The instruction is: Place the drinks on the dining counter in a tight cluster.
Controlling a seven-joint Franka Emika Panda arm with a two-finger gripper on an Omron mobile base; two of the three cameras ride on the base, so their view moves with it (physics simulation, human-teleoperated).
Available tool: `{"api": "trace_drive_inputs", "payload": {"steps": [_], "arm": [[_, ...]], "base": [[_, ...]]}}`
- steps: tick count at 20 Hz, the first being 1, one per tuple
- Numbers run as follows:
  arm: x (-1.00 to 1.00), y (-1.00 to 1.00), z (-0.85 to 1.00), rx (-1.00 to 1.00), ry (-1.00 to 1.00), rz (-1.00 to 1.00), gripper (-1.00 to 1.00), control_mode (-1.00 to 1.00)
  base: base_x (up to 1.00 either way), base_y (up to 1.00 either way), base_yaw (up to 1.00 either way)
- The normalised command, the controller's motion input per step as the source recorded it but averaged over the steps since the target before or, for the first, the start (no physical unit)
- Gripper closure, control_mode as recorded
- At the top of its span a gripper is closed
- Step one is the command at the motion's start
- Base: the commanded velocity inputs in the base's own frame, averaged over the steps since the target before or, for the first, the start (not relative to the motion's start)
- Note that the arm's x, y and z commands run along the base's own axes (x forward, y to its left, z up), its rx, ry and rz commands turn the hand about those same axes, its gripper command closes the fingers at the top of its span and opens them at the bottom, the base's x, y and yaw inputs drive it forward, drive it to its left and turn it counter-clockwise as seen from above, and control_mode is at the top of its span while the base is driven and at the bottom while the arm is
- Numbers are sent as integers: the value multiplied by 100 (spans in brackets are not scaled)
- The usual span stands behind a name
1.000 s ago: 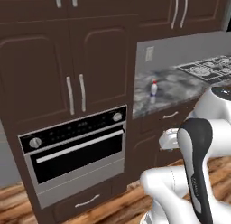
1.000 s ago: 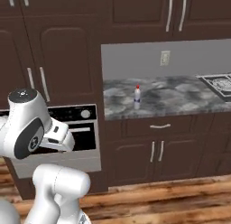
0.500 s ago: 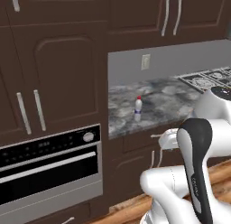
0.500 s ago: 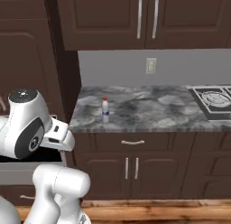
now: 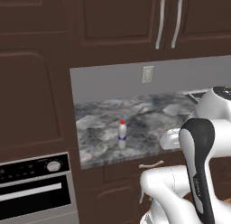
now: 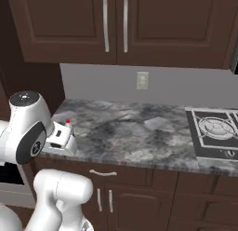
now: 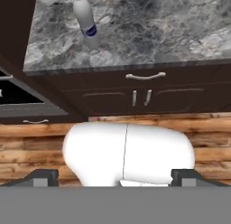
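One of the drinks, a clear bottle [image 5: 122, 135] with a red cap and blue label, stands upright near the left front of a grey marbled wall counter [image 5: 144, 117]. In the hand view the bottle [image 7: 85, 22] is at the top left, far beyond my gripper [image 7: 114, 177], whose fingertips [image 7: 43, 175] stand wide apart and open with nothing between them. From the right base view, just the bottle's red cap [image 6: 68, 121] peeks out behind my hand [image 6: 58, 138]. The dining counter is out of view.
A built-in oven [image 5: 31, 187] sits in the dark cabinet wall left of the counter. A cooktop [image 6: 216, 130] lies at the counter's right end. Dark upper cabinets [image 6: 111, 25] hang above, drawers and doors [image 7: 144, 96] below, over a wooden floor [image 7: 135, 123].
The base has driven, so both base views have slid across: the oven has moved toward the left edge and the counter with the bottle is closer and more central. The gripper stays open.
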Motion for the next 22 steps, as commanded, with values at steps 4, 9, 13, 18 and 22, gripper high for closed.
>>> {"api": "trace_drive_inputs", "payload": {"steps": [4,9,13,18,22], "arm": [[0,0,0,0,0,0,-100,100],[0,0,0,0,0,0,-100,100],[0,0,0,0,0,0,-100,100],[0,0,0,0,0,0,-100,100],[0,0,0,0,0,0,-100,100]], "base": [[62,-23,32],[39,0,6],[56,14,0],[15,3,-1],[0,0,0]]}}
